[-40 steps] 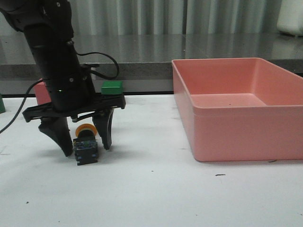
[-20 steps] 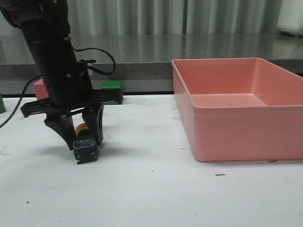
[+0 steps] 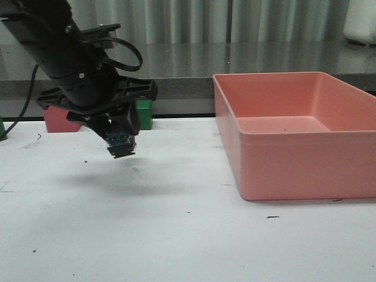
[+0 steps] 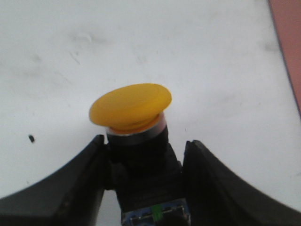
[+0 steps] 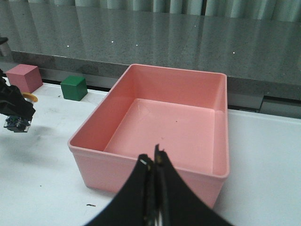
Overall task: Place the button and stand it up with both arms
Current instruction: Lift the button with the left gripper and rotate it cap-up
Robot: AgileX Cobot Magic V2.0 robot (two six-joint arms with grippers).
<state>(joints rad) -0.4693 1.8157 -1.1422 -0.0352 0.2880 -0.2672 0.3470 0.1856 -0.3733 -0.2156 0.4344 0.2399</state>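
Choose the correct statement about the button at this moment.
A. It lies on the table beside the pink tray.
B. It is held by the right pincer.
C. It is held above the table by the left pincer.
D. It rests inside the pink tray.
C: the left pincer is shut on the button, clear of the table.

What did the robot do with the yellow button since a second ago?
The left gripper closed its fingers on the button, which had been lying on the table, and lifted it clear; it now hangs in the air, a little further right. The pink bin has not moved. The green cube and pink cube sit to the left of it. The right gripper is shut and empty.
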